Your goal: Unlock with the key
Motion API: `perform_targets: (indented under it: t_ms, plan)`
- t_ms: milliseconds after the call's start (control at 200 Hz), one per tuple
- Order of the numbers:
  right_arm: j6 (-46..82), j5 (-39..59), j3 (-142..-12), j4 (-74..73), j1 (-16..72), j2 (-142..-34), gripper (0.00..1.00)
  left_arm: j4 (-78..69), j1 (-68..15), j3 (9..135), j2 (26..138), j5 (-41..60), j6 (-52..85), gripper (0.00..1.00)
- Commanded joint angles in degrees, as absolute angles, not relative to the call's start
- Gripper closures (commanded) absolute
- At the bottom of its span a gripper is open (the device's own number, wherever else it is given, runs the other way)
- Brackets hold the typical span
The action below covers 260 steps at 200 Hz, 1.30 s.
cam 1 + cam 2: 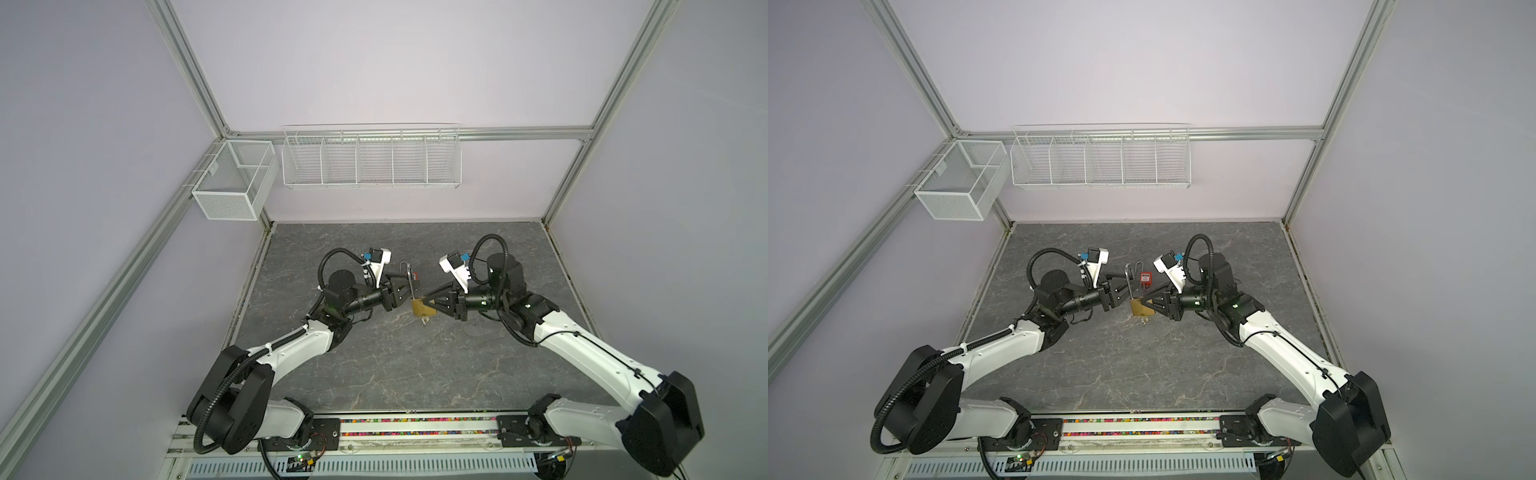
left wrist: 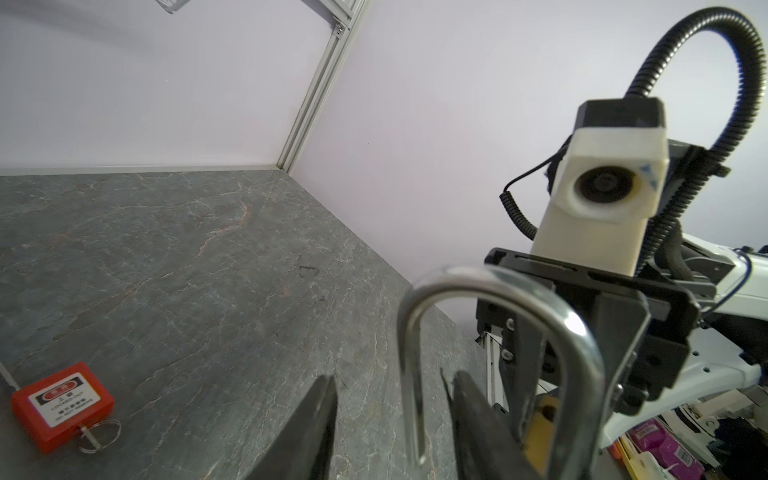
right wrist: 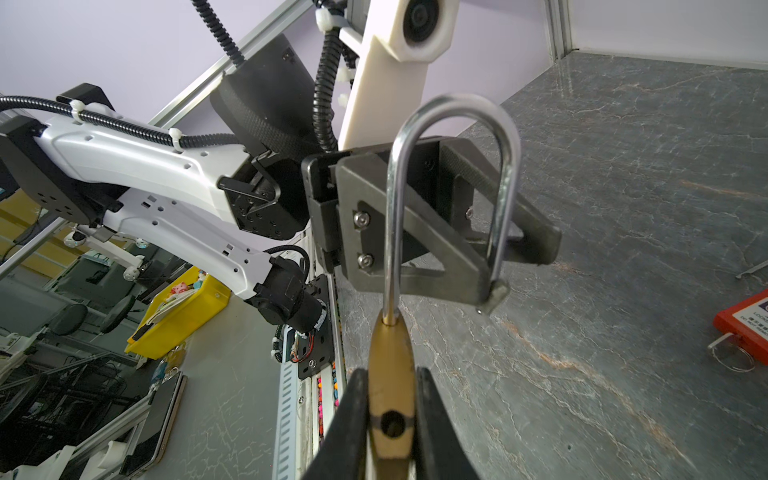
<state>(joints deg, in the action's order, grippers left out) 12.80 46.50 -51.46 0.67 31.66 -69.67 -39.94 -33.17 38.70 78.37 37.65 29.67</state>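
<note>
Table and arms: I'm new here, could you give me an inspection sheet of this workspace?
Surface: grey marbled table, nothing spilled.
Job's things: brass padlock, hoop swung out of its body; something small, likely the key, hangs beneath.
Clutter: red padlock lying on the table, apart from the arms.
Jaws: left jaws open astride the hoop's free leg; right jaws shut on the brass body.
Cables: black ribbed hoses loop over both wrists.
Surroundings: white wire baskets on lilac walls.

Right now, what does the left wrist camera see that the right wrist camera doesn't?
Only the left wrist view: the right arm's camera and the whole label on the red padlock. Only the right wrist view: the left arm and a yellow bin. Both: the open silver shackle, with the right gripper pinching the brass padlock.
</note>
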Motion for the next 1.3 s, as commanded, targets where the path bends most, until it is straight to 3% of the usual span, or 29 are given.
perform_targets:
  t_ms: [0, 175, 310, 530, 755, 935, 1130, 1295]
  plan:
    - [11.6, 47.5, -53.8, -2.0, 32.1, -69.0, 0.93, -31.2, -33.4, 41.7, 77.6, 28.4, 27.3, 0.57]
    - [10.3, 40.2, -54.5, 1.9, 32.1, -68.0, 0.93, -15.3, -33.8, 43.2, 74.0, 12.0, 25.5, 0.70]
    - [10.5, 36.4, -55.4, 4.0, 32.1, -68.9, 0.93, -6.3, -34.5, 44.0, 71.4, 0.6, 25.2, 0.72]
    - [12.4, 29.9, -55.0, 3.9, 32.8, -70.0, 0.93, 2.4, -38.5, 46.9, 70.8, -9.3, 23.6, 0.75]
    - [16.1, 29.6, -52.3, 0.3, 33.1, -71.6, 0.93, -0.6, -39.0, 45.2, 73.3, -6.9, 24.9, 0.80]
    - [15.0, 26.3, -52.9, 4.4, 33.1, -71.4, 0.93, -8.2, -39.0, 40.6, 70.3, 3.4, 22.9, 0.59]
    - [13.7, 23.4, -56.0, 8.8, 32.7, -72.5, 0.94, -21.4, -39.1, 30.7, 60.9, 16.6, 23.7, 0.51]
    - [14.7, 23.6, -59.8, 9.9, 32.0, -73.7, 0.94, -36.2, -39.0, 23.8, 57.8, 24.4, 32.3, 0.47]
